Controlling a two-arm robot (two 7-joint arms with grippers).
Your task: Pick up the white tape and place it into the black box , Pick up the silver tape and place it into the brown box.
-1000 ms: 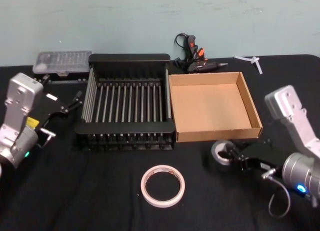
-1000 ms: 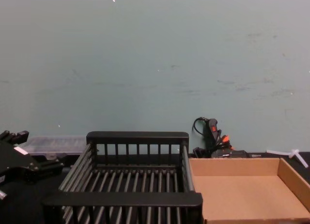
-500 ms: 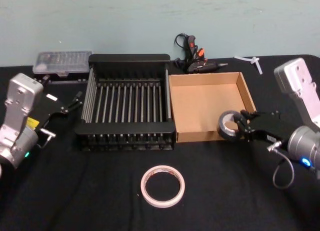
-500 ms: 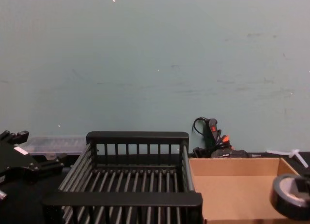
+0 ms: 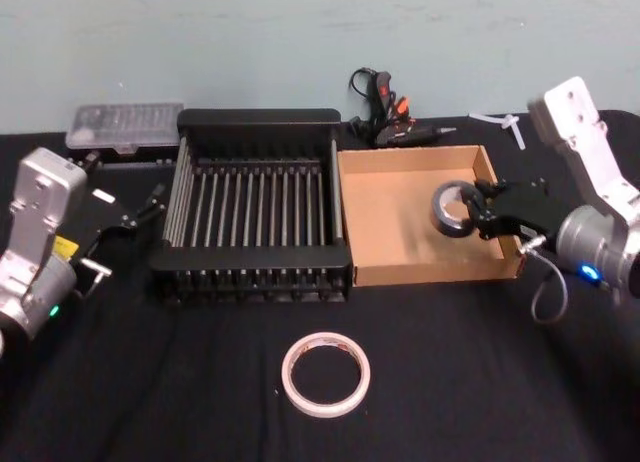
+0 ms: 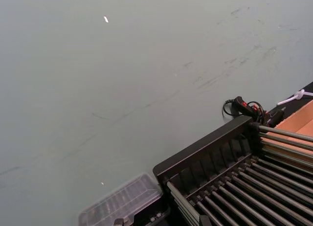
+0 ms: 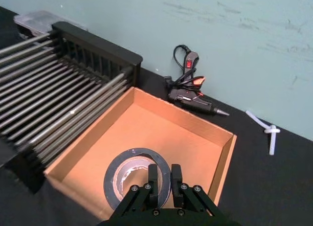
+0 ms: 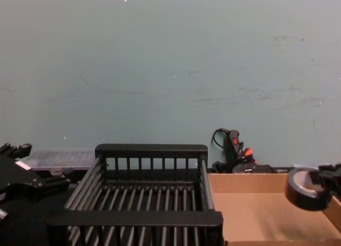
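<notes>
This looks like a robotics lab or workshop test station. A table point(image 5: 180, 402) draped in black cloth stands hard against a bare, scuffed pale green wall point(image 5: 300, 32). Along the table's far edge lie workshop items: a black and orange hot glue gun point(image 5: 392, 120) with its coiled cord, a clear plastic parts case point(image 5: 125, 125), and a small white plastic piece point(image 5: 503, 122).
</notes>
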